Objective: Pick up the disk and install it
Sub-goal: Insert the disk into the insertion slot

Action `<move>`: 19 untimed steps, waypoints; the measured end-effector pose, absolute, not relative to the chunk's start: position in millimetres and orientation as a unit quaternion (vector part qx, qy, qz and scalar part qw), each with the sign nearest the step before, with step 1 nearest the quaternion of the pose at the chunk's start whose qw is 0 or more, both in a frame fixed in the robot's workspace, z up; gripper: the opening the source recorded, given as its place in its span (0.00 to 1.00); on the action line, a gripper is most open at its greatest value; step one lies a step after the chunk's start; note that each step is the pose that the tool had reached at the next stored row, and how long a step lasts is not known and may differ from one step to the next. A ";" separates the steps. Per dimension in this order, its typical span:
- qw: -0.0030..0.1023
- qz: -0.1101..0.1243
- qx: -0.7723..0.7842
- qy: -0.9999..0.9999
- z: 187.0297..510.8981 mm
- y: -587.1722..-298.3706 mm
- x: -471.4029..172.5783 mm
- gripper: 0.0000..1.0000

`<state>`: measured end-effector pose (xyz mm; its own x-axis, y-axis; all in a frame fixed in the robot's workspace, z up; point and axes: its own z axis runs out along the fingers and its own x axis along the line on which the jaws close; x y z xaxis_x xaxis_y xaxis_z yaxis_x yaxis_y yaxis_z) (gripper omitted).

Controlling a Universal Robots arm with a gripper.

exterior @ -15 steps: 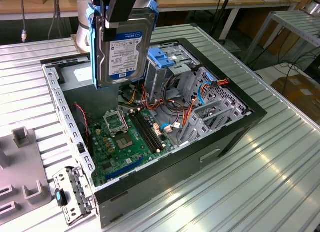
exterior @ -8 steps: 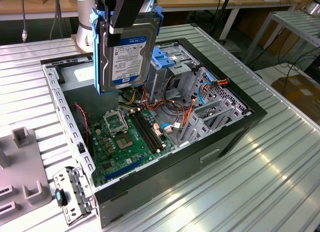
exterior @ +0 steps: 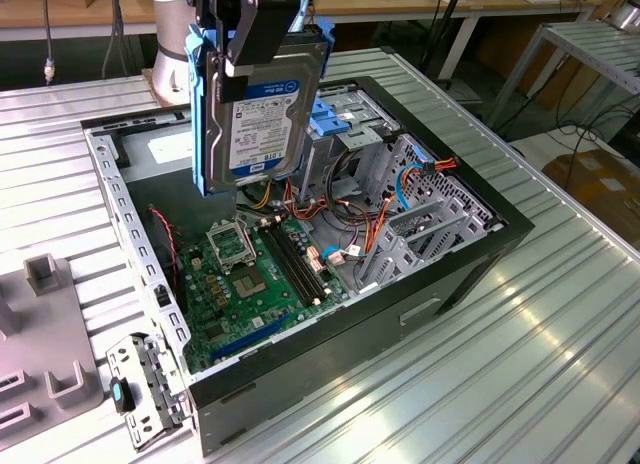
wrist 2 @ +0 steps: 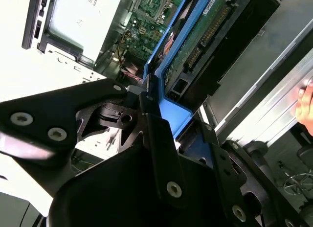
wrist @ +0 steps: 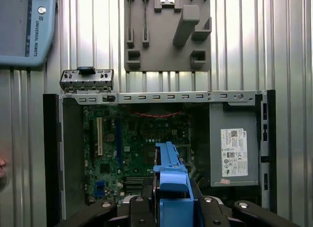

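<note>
My wrist points straight down; my gripper [exterior: 258, 46] is clamped tight on the disk [exterior: 262, 119], which hangs on edge.

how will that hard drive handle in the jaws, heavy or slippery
The hard drive is a metal-cased slab, so probably rigid and dense for its size. Its smooth faces could slip, though the blue carrier may give the jaws purchase. Hanging upright over the motherboard, a drop would likely damage both.

A: Entry one, upper centre of the exterior view: the disk [exterior: 262, 109]?
B: Silver metal, glossy paper label. Smooth blue plastic bracket [exterior: 198, 114] along its edge.
A: Table [exterior: 520, 364]?
B: Ribbed bare metal, soft sheen.
A: Computer case [exterior: 300, 379]?
B: Matt black outside, dull grey sheet metal inside; green circuit board [exterior: 240, 294].
</note>
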<state>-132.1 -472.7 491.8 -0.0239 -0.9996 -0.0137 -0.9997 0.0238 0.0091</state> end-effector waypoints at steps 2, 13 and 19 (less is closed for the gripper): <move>0.002 0.008 -0.699 0.715 491.8 -475.9 -132.1 0.37; 0.002 0.008 -0.699 0.715 491.6 -496.1 -132.0 0.37; 0.002 0.008 -0.699 0.715 490.9 -501.8 -118.9 0.37</move>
